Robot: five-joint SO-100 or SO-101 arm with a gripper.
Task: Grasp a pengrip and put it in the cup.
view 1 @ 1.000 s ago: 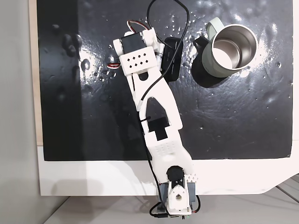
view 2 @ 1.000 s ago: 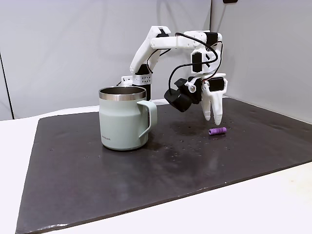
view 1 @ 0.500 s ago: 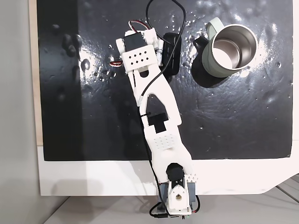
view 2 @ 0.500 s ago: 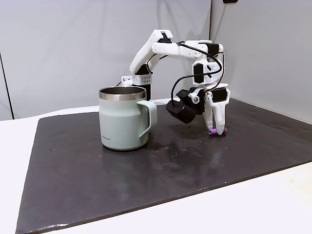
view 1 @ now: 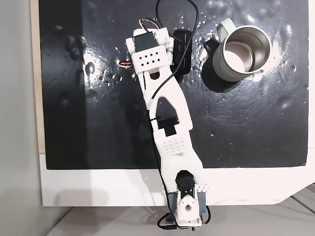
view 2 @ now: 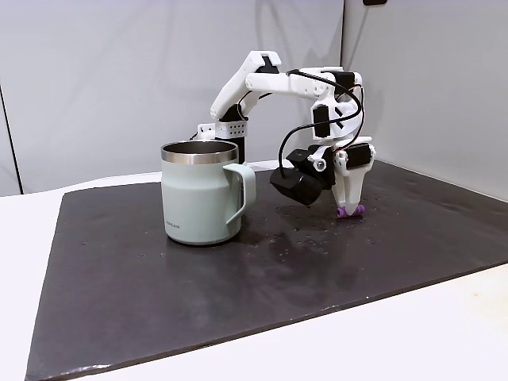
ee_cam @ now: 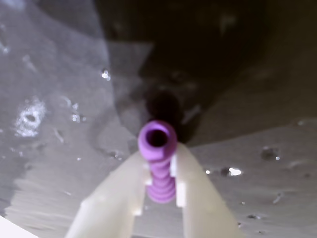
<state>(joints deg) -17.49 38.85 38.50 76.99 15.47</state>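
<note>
The purple ribbed pengrip (ee_cam: 161, 181) sits pinched between my two pale fingers (ee_cam: 114, 203) in the wrist view, its open end tilted up toward the camera. In a fixed view from the side, my gripper (view 2: 348, 209) points down at the black mat and is shut on the pengrip (view 2: 350, 210), right at the mat's surface; I cannot tell whether it touches. The cup (view 2: 201, 194), pale grey-green with a steel rim, stands upright to the left of the gripper, its handle facing it. From above, the cup (view 1: 224, 66) is at the top right, its steel inside bare.
The black mat (view 2: 238, 286) covers most of the white table (view 1: 98, 187). My white arm (view 1: 167, 123) reaches from the bottom edge up across the mat. A black camera housing (view 2: 295, 182) and a looping cable (view 1: 177, 10) hang between gripper and cup.
The gripper dropped onto the pengrip lying on the mat and shut on it. The wrist has also shifted slightly toward the cup.
</note>
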